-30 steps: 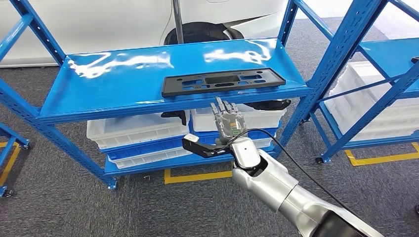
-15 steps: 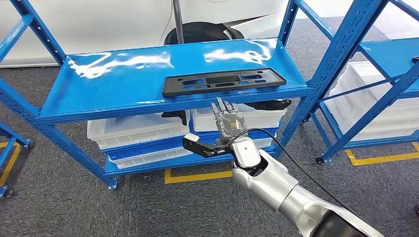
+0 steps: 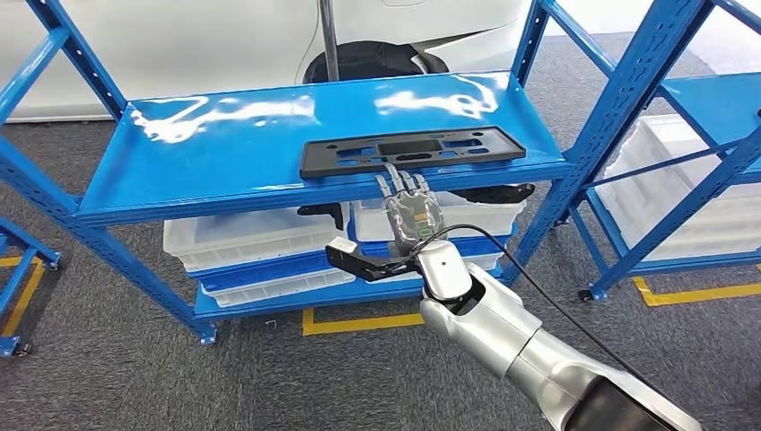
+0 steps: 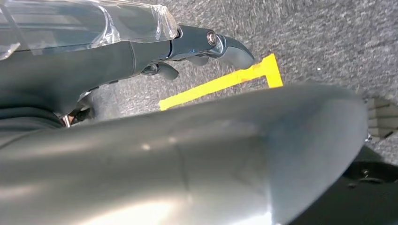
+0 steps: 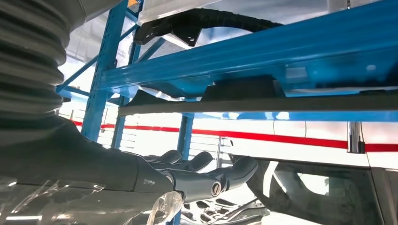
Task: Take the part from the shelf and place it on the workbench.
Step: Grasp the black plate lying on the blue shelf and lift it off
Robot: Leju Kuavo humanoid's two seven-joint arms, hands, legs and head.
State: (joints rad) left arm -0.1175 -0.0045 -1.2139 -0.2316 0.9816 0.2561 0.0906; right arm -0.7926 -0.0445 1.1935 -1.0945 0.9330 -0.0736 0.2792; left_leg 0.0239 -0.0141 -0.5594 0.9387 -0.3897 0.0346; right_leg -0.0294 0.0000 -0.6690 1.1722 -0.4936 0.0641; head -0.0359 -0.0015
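Grey carpet with yellow floor tape surrounds a blue steel shelving rack. On its upper shelf, near the front edge, lies the flat black rectangular plastic part with cut-outs. Right hand is raised just below that edge, fingers straight and apart, holding nothing. White plastic bins sit beneath. Left hand hangs over the floor, open and empty. No legible writing.
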